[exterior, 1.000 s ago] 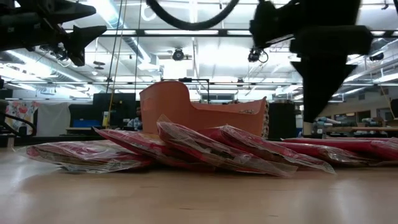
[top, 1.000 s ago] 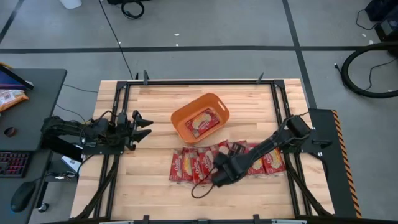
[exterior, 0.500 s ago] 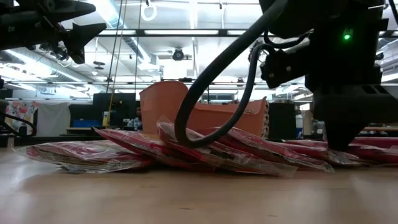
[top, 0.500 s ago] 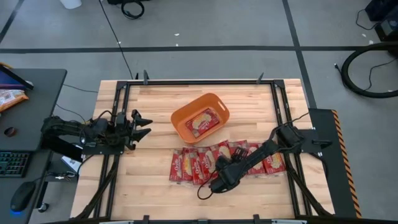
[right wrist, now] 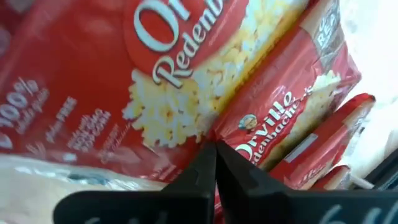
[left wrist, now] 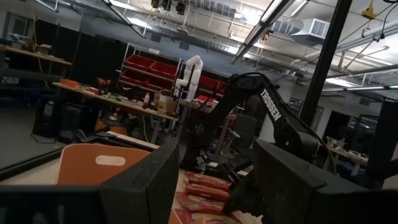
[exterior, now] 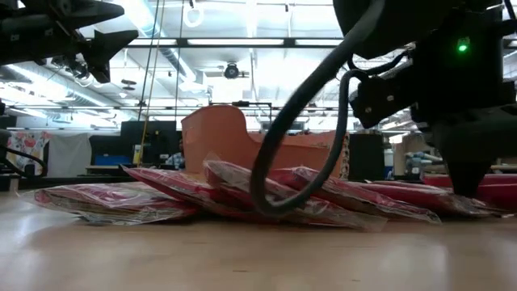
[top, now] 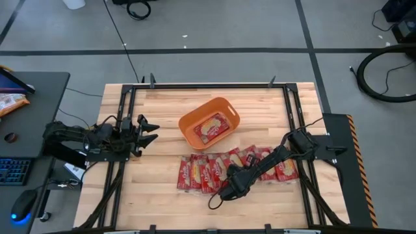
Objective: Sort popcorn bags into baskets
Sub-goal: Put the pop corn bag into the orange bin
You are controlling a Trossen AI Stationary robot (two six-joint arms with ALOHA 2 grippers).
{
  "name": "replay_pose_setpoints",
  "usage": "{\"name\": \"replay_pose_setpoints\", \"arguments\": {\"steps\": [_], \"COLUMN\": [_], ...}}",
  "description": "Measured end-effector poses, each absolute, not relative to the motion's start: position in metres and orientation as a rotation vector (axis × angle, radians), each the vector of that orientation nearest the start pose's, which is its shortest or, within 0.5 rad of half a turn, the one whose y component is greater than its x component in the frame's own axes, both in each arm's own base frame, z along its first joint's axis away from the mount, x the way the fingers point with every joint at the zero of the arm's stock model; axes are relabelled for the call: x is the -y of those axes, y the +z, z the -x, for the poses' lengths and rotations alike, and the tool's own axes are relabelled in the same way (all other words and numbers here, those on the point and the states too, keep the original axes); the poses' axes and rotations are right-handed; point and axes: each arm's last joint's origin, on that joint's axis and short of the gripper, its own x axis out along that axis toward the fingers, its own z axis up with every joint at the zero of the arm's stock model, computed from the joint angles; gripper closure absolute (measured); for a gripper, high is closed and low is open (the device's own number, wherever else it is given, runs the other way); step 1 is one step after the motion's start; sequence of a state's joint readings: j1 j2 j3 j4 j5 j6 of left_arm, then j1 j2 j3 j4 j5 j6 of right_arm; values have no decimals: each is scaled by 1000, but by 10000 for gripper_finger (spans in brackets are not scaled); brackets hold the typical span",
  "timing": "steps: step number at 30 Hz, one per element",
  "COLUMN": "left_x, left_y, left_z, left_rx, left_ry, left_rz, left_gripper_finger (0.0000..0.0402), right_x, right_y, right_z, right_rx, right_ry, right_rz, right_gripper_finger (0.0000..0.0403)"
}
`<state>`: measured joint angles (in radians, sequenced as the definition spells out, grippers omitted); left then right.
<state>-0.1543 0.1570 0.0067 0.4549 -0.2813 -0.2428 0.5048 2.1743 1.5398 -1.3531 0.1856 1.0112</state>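
One popcorn bag (top: 211, 127) is already lying in the orange basket (top: 194, 133) mid-tabletop, while the right gripper (top: 229, 190), fingers pressed together, is sinking lower onto the bag row (top: 201, 173) by the near edge, apparently pinching the next packet; the left gripper (top: 148, 130), fingers apart, is waiting at the left edge.

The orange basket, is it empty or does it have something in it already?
Not empty. The high view shows one popcorn bag lying inside the orange basket; the rest lie on the table.

Flat red plastic popcorn packets (top: 201, 174) carry cream-yellow popcorn pictures and white lettering. The rounded orange plastic tub (top: 208, 122) is plain orange. The pale wooden plank table (top: 169, 104) shows light grain inside a black frame.
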Motion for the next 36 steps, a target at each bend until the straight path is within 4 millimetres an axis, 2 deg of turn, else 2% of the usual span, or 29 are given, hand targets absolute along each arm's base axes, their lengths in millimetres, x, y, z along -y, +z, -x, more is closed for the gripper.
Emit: {"name": "replay_pose_setpoints", "arguments": {"steps": [3, 7, 13, 19, 23, 27, 31, 36], "left_x": [8, 8, 8, 8, 8, 8, 8, 8], "left_y": [196, 196, 196, 196, 196, 196, 195, 195], "left_z": [-102, -102, -102, -102, -102, -102, -102, -102], "left_rx": [312, 312, 312, 310, 308, 308, 302, 302], "left_ry": [89, 89, 89, 89, 90, 89, 90, 93], "left_rz": [307, 307, 307, 307, 307, 309, 312, 312], "left_gripper_finger": [196, 196, 196, 196, 196, 196, 196, 196], "right_x": [-174, -180, -191, -191, -191, -196, -214, -233], "right_y": [145, 173, 218, 244, 242, 224, 209, 193], "right_z": [-322, -325, -340, -347, -351, -351, -336, -315], "right_rx": [-1700, -1669, -1454, -1324, -1294, -1295, -1348, -1364], "right_ry": [-700, -708, -633, -610, -611, -572, -471, -431], "right_rz": [13, 106, 178, 221, 157, 167, 255, 338], "right_gripper_finger": [393, 397, 399, 400, 378, 333, 284, 224]}}
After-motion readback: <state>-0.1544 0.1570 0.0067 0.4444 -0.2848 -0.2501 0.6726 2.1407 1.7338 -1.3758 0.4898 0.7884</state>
